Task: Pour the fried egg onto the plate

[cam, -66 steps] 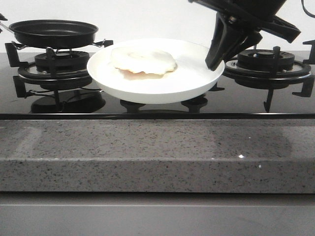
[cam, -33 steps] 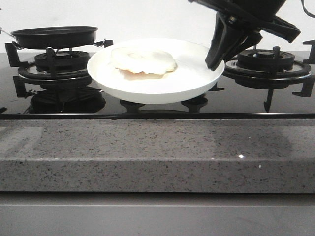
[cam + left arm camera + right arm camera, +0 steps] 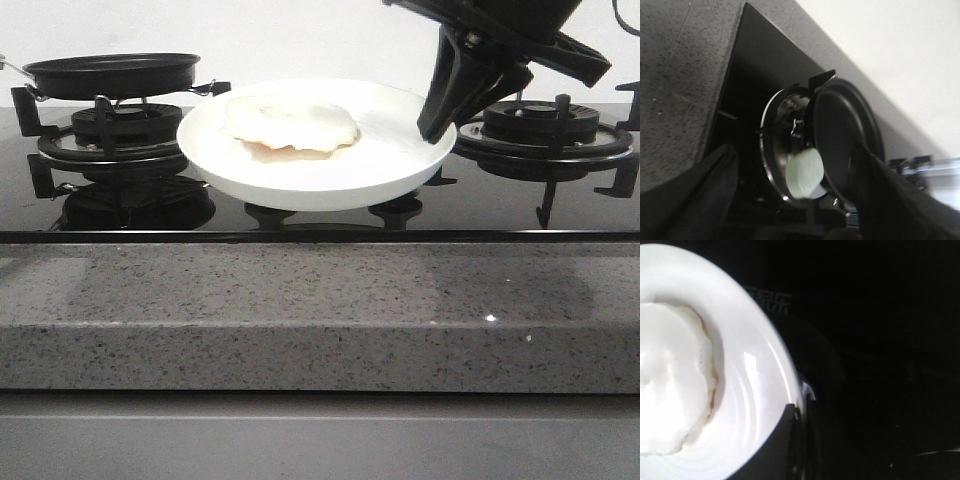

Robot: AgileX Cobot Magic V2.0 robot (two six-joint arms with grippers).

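The white plate [image 3: 320, 175] hangs tilted above the middle of the black stove. My right gripper [image 3: 437, 125] is shut on its right rim. The fried egg [image 3: 290, 125] lies off-white on the plate's left half. In the right wrist view the egg [image 3: 670, 390] lies on the plate [image 3: 750, 390], with my right gripper [image 3: 795, 412] clamped on the rim. The black frying pan [image 3: 110, 72] sits empty on the left burner, its handle running out of frame to the left. In the blurred left wrist view my left gripper [image 3: 795, 152] has its jaws wide apart behind the pan [image 3: 845, 135].
The left burner grate [image 3: 120, 135] carries the pan. The right burner [image 3: 545, 125] stands bare behind my right arm. The glass hob [image 3: 500, 205] ends at a grey speckled stone counter edge [image 3: 320, 310]. A white wall is behind.
The pan came down from a raised, tilted pose onto the left burner and now sits level. The plate, the egg and the right gripper have not moved.
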